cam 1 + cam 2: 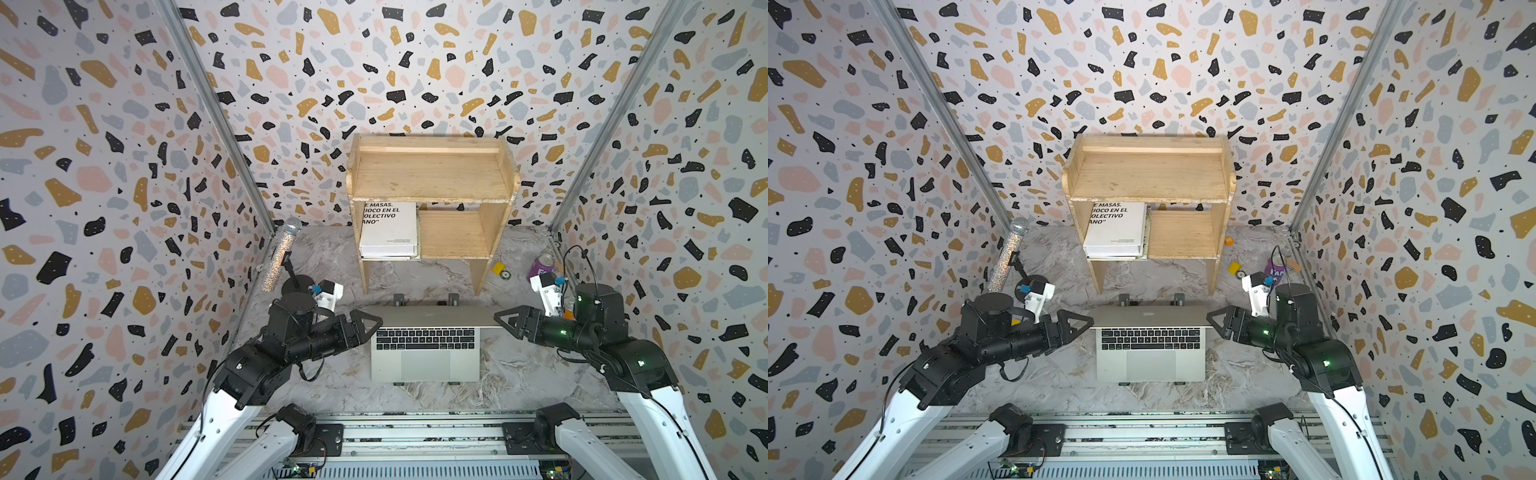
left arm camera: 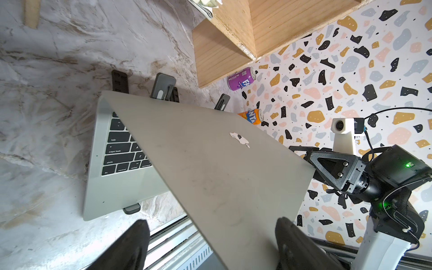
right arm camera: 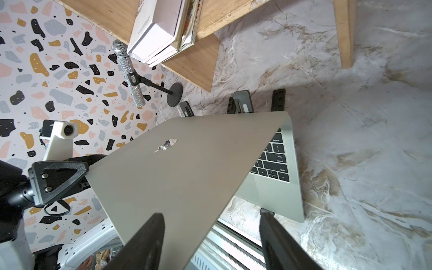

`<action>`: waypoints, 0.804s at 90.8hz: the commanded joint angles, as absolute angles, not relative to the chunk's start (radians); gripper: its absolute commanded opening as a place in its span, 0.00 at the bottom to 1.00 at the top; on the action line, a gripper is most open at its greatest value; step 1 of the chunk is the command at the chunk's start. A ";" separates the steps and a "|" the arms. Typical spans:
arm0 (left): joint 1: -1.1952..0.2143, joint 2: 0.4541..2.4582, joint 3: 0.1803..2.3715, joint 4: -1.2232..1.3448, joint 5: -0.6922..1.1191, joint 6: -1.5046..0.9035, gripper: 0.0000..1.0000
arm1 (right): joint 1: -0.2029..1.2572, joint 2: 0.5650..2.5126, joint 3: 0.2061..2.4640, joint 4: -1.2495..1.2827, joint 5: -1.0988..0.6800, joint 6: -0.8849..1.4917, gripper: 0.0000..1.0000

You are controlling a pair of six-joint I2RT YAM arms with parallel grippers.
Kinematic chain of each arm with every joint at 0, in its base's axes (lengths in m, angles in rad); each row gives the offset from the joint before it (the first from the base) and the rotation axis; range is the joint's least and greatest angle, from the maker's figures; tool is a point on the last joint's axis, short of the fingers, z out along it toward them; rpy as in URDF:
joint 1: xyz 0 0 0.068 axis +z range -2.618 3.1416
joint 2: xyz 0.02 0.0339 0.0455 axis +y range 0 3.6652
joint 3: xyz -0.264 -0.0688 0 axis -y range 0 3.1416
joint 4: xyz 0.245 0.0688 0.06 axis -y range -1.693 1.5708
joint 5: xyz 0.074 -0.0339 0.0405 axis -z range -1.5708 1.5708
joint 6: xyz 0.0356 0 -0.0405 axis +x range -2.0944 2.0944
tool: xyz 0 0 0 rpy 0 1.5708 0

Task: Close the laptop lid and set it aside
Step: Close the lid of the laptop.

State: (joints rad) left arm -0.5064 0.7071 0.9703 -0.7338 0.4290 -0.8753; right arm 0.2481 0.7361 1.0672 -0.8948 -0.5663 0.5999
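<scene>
The silver laptop [image 1: 424, 365] [image 1: 1150, 361] sits on a folding stand in the middle of the marble table, keyboard and trackpad showing. The laptop lid [image 1: 432, 318] [image 1: 1150, 316] leans forward over the keys, its plain back with the logo [image 2: 239, 138] [image 3: 166, 145] facing up. My left gripper [image 1: 368, 322] [image 2: 211, 224] is open, straddling the lid's left top corner. My right gripper [image 1: 505, 320] [image 3: 211, 214] is open too, straddling the right top corner. In each wrist view one finger lies over the lid's back and one on the screen side, well apart. The screen is hidden.
A wooden shelf [image 1: 432, 174] holding a white book [image 1: 388, 230] stands just behind the laptop. A glittery microphone [image 1: 282, 253] on a stand is at the back left. A purple can [image 1: 542, 266], an orange can [image 2: 251, 116] and a small yellow piece [image 1: 498, 268] lie at the back right.
</scene>
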 commanded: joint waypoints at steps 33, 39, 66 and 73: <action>-0.512 0.676 0.918 -0.808 0.410 -0.865 0.86 | 0.250 0.701 1.028 -0.966 -0.561 0.576 0.68; -0.514 0.672 0.916 -0.813 0.413 -0.864 0.86 | 0.250 0.695 1.024 -0.970 -0.563 0.575 0.68; -0.517 0.651 0.906 -0.831 0.417 -0.869 0.86 | 0.250 0.676 1.014 -0.984 -0.572 0.577 0.67; -0.518 0.646 0.899 -0.834 0.419 -0.872 0.86 | 0.250 0.671 1.010 -0.990 -0.576 0.576 0.67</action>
